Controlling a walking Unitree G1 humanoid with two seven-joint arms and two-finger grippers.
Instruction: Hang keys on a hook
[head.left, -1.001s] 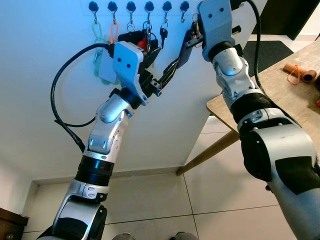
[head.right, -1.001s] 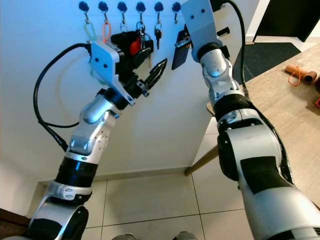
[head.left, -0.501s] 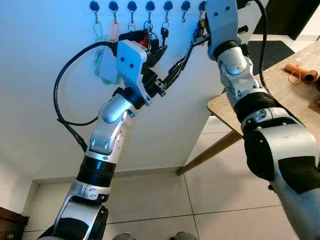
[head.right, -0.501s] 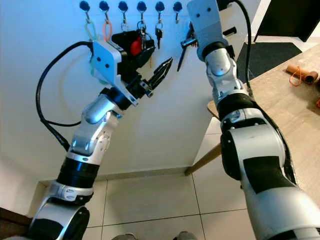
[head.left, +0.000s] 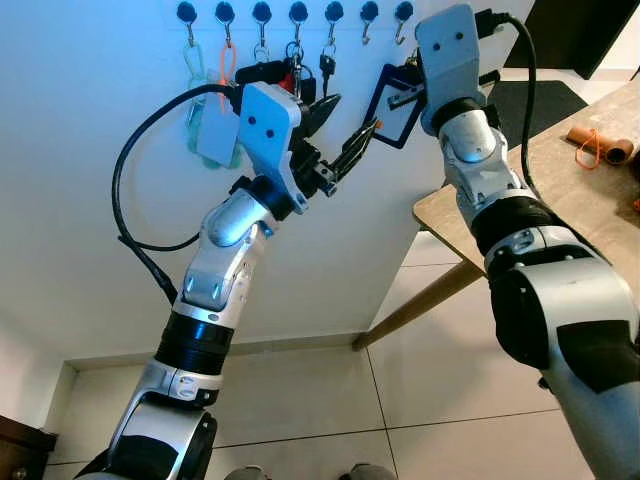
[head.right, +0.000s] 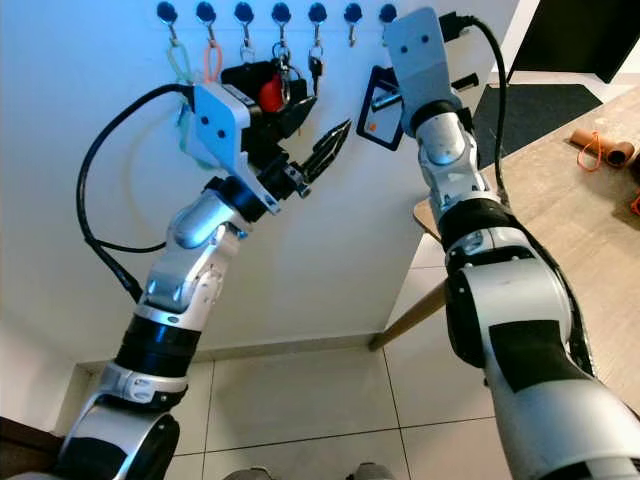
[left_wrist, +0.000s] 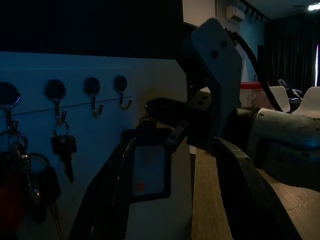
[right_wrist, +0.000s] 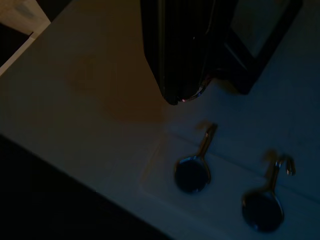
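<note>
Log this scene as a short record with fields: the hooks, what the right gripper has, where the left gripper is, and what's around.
hooks: row of dark round wall hooks on the white wall; the two rightmost hooks look bare
already hanging: green and orange loops, key bunches
right gripper: raised below the bare hooks, shut on a dark rectangular key tag with clear window
left gripper: raised near the tag, fingers open, holding nothing
task state: tag not yet on a hook
surroundings: wooden table at right, tiled floor
</note>
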